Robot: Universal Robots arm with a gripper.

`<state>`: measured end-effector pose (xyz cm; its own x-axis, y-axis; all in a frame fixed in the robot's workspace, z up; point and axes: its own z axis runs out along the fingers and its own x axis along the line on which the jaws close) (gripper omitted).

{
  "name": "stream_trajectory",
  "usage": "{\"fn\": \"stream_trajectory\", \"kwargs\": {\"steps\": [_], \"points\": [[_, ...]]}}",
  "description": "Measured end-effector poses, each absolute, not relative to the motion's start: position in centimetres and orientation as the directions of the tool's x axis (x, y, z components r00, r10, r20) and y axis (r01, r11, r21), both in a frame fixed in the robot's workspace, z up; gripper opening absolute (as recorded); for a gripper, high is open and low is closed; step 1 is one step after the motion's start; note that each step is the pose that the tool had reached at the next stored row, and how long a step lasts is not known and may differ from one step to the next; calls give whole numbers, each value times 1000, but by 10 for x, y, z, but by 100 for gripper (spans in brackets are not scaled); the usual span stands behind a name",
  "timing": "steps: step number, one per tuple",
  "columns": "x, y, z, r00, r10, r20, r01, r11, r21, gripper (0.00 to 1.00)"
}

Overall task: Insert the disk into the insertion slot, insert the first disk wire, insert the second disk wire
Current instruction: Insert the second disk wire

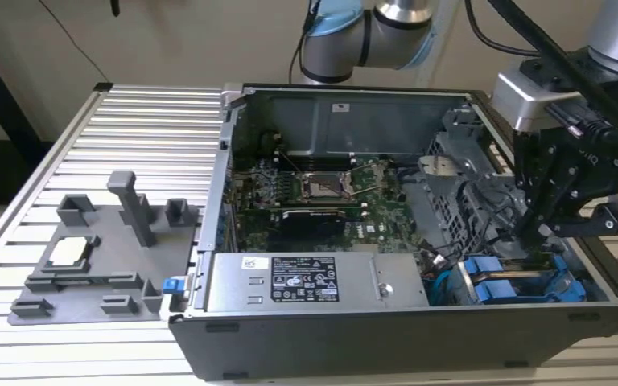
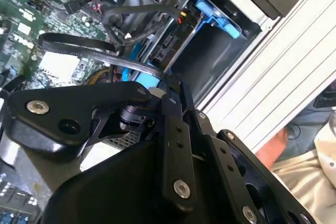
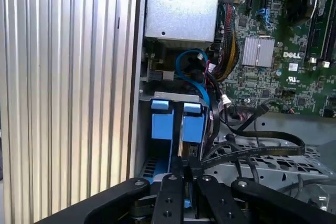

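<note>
The arm reaches down from the exterior view's upper right into the open computer case [image 1: 395, 241], which lies on its side on the ribbed metal worktop [image 1: 126, 129]. The pincer [image 1: 540, 229] points downward inside the case at the exterior view's right, just above the blue-fronted drive bays [image 1: 518, 285] in the near corner.

In the first wrist view the pincer [image 3: 184, 174] has its fingertips pressed close together at the end of the disk [image 3: 181, 129], which sits in its slot between two blue carrier fronts. Black flat wires [image 3: 262, 145] loop just beside the fingers. Whether the tips pinch a wire connector cannot be told.

In the second wrist view the pincer [image 2: 170, 90] sits against the blue carrier, with wires [image 2: 79, 45] curving past it.

A grey fixture tray [image 1: 100, 257] lies on the worktop, right beside the case.
</note>
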<state>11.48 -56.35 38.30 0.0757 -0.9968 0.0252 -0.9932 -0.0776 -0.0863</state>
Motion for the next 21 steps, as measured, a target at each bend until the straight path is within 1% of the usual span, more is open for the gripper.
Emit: {"fn": "stream_trajectory", "kwargs": {"steps": [5, 9, 10, 11, 18, 21], "points": [[115, -563, 383, 70, -995, -65, -994, -64, -93, 16], [115, -564, 383, 63, -990, -123, -994, -51, -96, 16], [115, -564, 383, 62, -989, -133, -994, -50, -97, 16], [115, -564, 383, 62, -989, -133, -994, -50, -94, 16], [131, -565, 383, 50, -989, -138, -999, -49, -11, 16], [140, -565, 383, 47, -989, -139, -999, -50, 12, 16]]}}
